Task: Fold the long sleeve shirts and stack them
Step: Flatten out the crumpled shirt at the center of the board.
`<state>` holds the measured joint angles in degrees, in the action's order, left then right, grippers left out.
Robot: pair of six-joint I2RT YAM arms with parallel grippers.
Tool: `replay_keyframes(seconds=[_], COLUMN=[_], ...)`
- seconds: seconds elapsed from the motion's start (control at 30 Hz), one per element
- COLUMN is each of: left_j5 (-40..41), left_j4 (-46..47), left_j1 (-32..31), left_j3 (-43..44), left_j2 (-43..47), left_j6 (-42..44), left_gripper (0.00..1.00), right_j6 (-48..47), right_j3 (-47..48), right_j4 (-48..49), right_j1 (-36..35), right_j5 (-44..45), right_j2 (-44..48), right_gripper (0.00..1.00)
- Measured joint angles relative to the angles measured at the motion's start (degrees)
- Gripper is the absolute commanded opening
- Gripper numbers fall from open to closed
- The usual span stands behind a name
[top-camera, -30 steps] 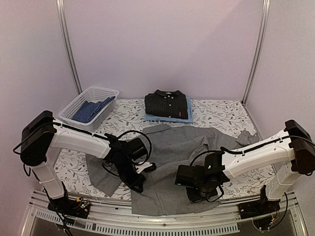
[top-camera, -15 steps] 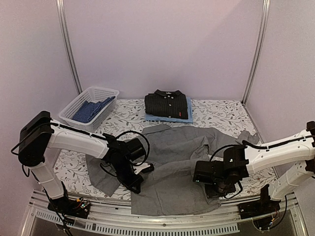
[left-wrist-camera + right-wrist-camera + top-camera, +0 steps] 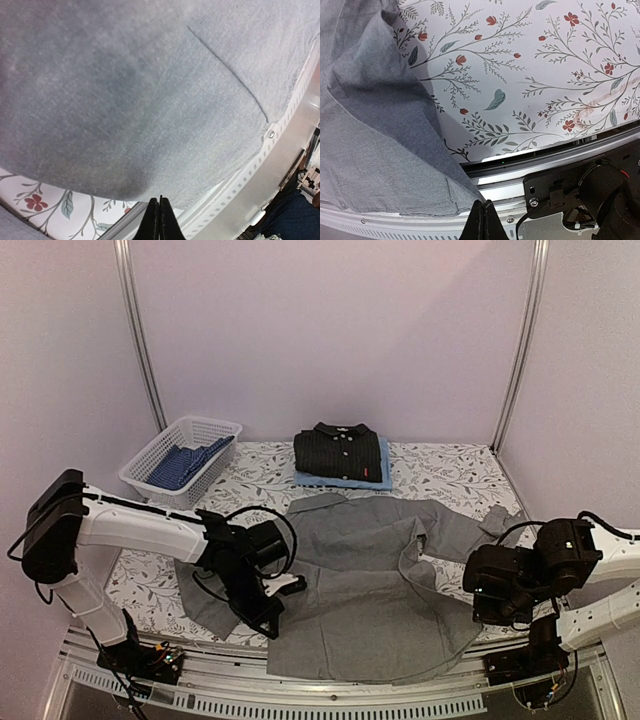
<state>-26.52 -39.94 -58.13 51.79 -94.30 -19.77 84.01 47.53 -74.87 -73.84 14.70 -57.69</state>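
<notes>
Two end effectors sit at opposite ends of the grey shirt's near hem, so the garment lies between them and stretches away toward the far side. The left end effector has its fingers pressed together, and the cloth edge meets their tips while hanging clear of the counter. It seems to be pinching the hem near the left corner. The right end effector is likewise closed, with the right hem corner running straight into its tips well above the counter, so that corner looks pinched too.

The shirt is spread flat in the near middle with its collar far and its hem near. Its long axis points at the folded black shirt, which rests on the blue shirt well beyond the collar. One sleeve trails toward each arm, so each arm is nearest its own side. Any fold probably carries the hem away from both bases, toward the collar. A basket stands far left.
</notes>
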Motion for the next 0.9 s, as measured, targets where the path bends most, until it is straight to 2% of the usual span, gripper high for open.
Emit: replay_keyframes(seconds=[0.13, 0.27, 0.43, 0.47, 0.6, 0.63, 0.73, 0.9], left_j5=[-0.7, -1.4, -1.6, -1.7, -1.7, -1.5, 0.0, 3.7], left_j4=[-0.3, -1.3, -2.8, -3.1, -4.6, -5.2, -7.7, -10.4], left_j1=[-1.0, -1.9, -3.0, -3.2, -3.7, -3.7, -3.7, -2.0], left_j3=[-0.6, -1.3, -1.9, -2.1, -2.1, -1.9, 0.5, 10.0], left_j2=[0.5, 1.0, 2.2, 2.5, 3.7, 3.9, 4.3, 4.5], left_j6=[-1.1, -2.0, -2.8, -2.9, -3.0, -3.0, -3.0, -3.0], left_gripper=[0.0, 0.0, 0.0, 0.0, 0.0, 0.0, 0.0, 0.02], right_j6=[0.6, -0.2, -2.7, -3.1, -4.4, -4.6, -5.6, -13.3], right_j3=[1.6, 2.1, -2.2, -2.8, -3.0, -2.7, -0.7, 0.1], right_j4=[-1.2, -0.9, 3.3, 3.5, 4.3, 4.5, 5.6, 14.2], right_j1=[0.0, 0.0, 0.7, 0.7, 0.8, 0.9, 1.8, 12.3], right_j5=[1.7, 2.3, -0.5, -1.0, -1.9, -1.7, -0.7, -0.4], right_j2=[1.9, -1.5, -3.5, -3.9, -5.2, -5.4, -5.4, -4.5], right_gripper=[0.0, 0.0, 0.01, 0.07, 0.45, 0.52, 0.6, 0.67])
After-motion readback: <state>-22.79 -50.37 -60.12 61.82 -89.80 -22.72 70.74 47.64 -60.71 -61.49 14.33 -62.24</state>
